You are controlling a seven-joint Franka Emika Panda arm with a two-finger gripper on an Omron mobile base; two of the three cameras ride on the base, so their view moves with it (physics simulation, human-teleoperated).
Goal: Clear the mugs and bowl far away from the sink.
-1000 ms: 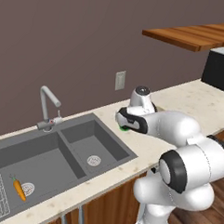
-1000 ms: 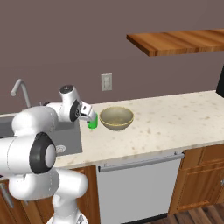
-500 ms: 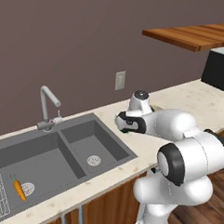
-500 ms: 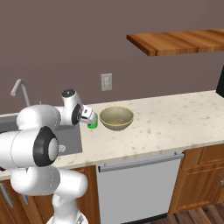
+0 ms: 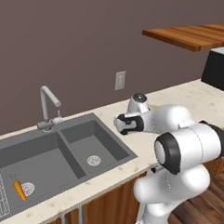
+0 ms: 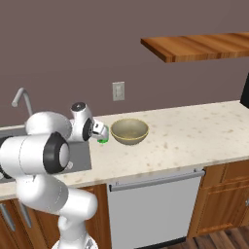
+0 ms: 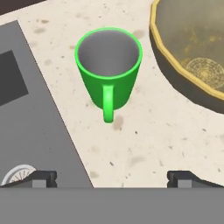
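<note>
The gripper (image 7: 112, 177) hangs over the counter (image 7: 144, 144) with its fingers spread wide, holding nothing. Just ahead of it a green mug (image 7: 109, 70) stands upright, handle toward the gripper. The bowl (image 7: 197, 48) sits beside the mug; the sink (image 7: 26, 118) borders the other side.

plain brown-mauve wall (image 6: 73, 44) with 1 pale outlet plate (image 6: 118, 91). wooden shelf (image 6: 204, 46) mounted high on the right. speckled cream countertop (image 6: 194, 131) over brown wood cabinets (image 6: 221, 202), grey dishwasher front (image 6: 153, 209) set between them. dark wood plank floor (image 5: 206, 216). black appliance (image 5: 219, 69) at the counter's far end.
</note>
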